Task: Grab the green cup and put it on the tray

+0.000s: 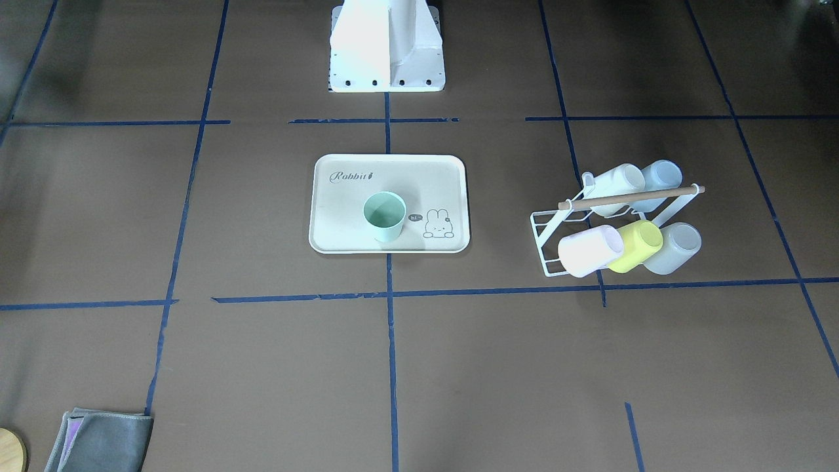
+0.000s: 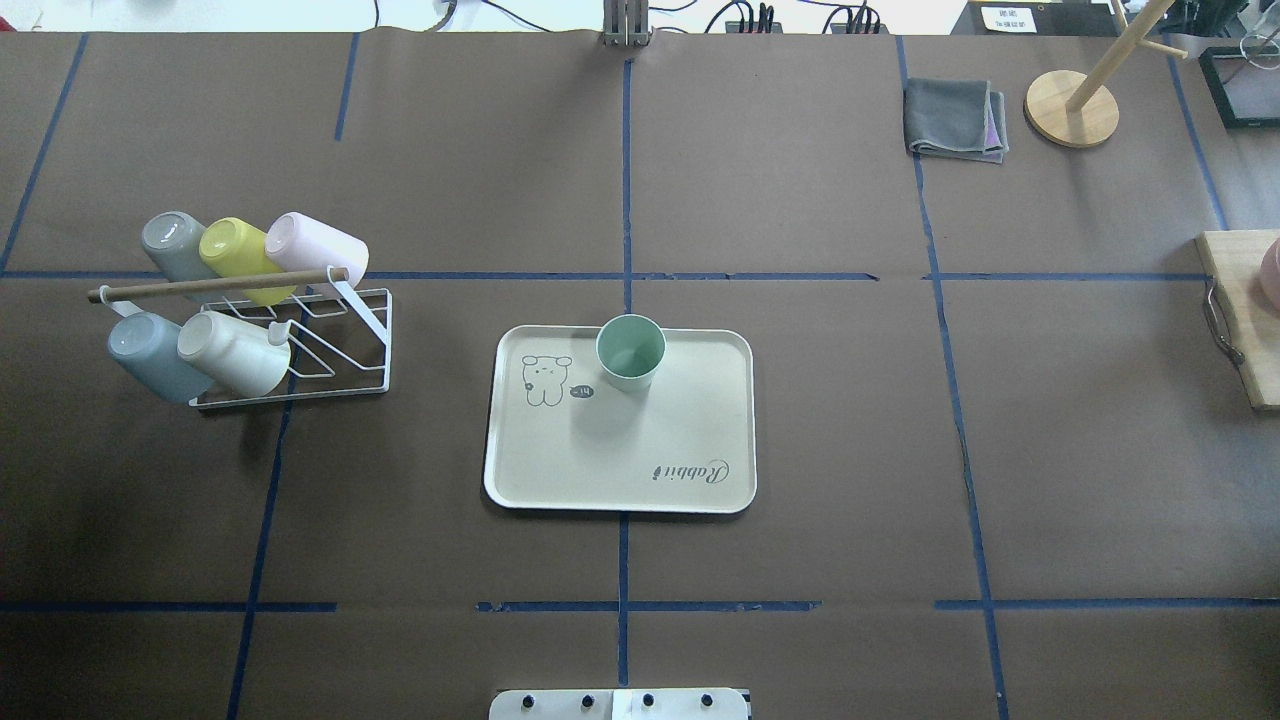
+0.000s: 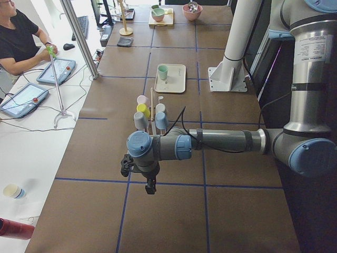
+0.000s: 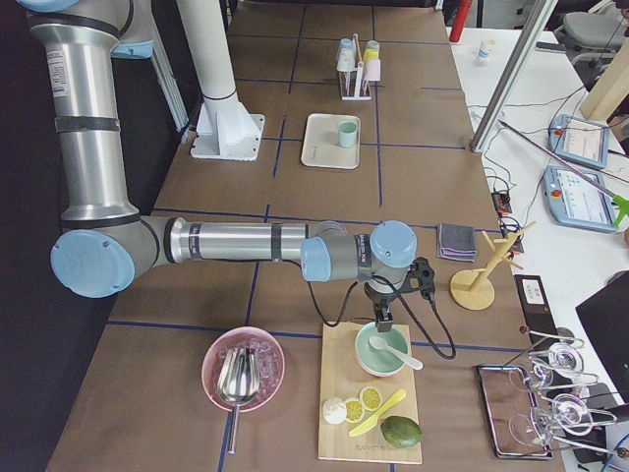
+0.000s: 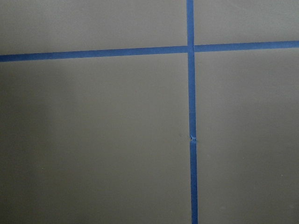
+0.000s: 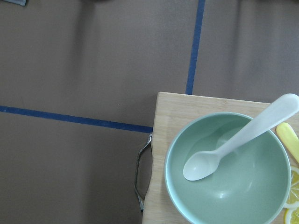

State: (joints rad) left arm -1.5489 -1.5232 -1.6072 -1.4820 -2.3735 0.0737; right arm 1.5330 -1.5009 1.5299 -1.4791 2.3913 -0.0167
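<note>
Brown taped table [image 2: 800, 400], with the green cup [image 2: 630, 352] upright on the tray [image 2: 680, 450].
It stands just beside the bunny drawing, toward the tray's edge farthest from the robot. The left gripper [image 3: 150, 188] hangs over bare table and the right gripper [image 4: 381, 320] over a green bowl [image 6: 229, 172]; I cannot tell whether either claw is wide or narrow.

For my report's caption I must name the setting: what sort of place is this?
Probably a robotics lab: a table gridded with blue tape, a robot arm over it, and an operator with control tablets alongside.
</note>
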